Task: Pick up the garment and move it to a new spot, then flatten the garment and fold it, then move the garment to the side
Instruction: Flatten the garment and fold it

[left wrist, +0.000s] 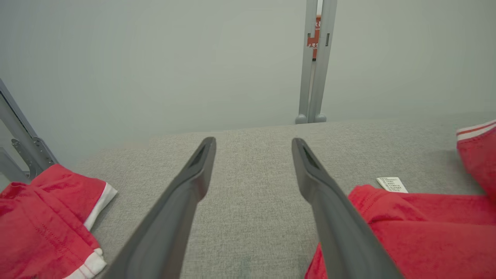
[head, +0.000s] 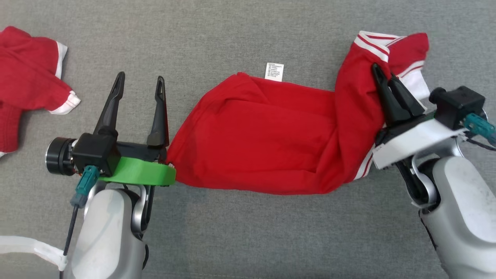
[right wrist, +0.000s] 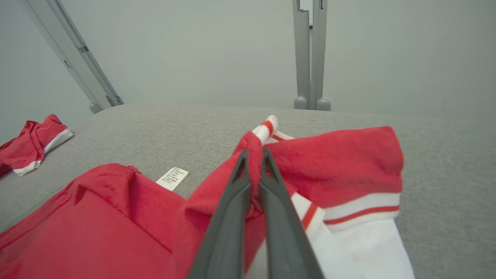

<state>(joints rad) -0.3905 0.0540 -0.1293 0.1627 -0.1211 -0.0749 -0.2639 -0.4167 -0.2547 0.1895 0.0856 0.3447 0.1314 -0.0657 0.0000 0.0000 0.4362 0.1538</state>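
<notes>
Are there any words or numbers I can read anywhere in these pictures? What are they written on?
The white care label at the edge of the red garment: lines of tiny print, too small to read.
The red sign behind the grey post: white marks, mostly hidden and blurred, unreadable.
I can read no other text.

From the head, almost straight down on the grey padded surface [head: 248,31], at moderate height. From the left wrist, low and close over that surface, facing along the left gripper [left wrist: 252,142] toward a pale wall [left wrist: 155,58] and a grey post [left wrist: 316,77]. From the right wrist, equally low, toward the same wall, hard up against the red garment [right wrist: 97,221]. Shared by all three: the garment's white label [head: 274,72] and a second red garment [head: 27,73] at far left.
</notes>
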